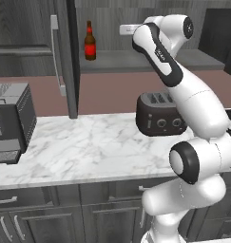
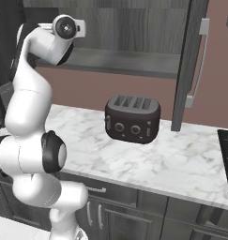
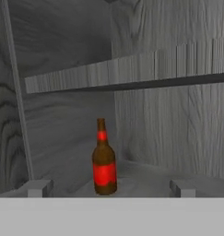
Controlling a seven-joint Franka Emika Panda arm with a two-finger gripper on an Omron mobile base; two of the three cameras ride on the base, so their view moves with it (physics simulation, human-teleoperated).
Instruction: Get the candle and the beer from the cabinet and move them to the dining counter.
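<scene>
The beer (image 1: pixel 90 42) stands upright on the lower shelf of the open cabinet (image 1: pixel 136 61), near its left wall. In the hand view the beer (image 3: pixel 104 159) sits straight ahead, a short way beyond my fingertips (image 3: pixel 37 188), with a cabinet shelf (image 3: pixel 132 69) above it. My gripper (image 1: pixel 125 30) is raised to shelf height, to the right of the bottle and apart from it. The gripper (image 3: pixel 109 188) is open and holds nothing. The candle and the dining counter are out of view.
The open cabinet door (image 1: pixel 65 57) with its silver handle juts out left of the bottle, seen also as the door (image 2: pixel 190 61). A dark toaster (image 1: pixel 159 114) stands on the marble wall counter (image 1: pixel 88 147) below my arm. A dark appliance (image 1: pixel 10 121) occupies the counter's left end.
</scene>
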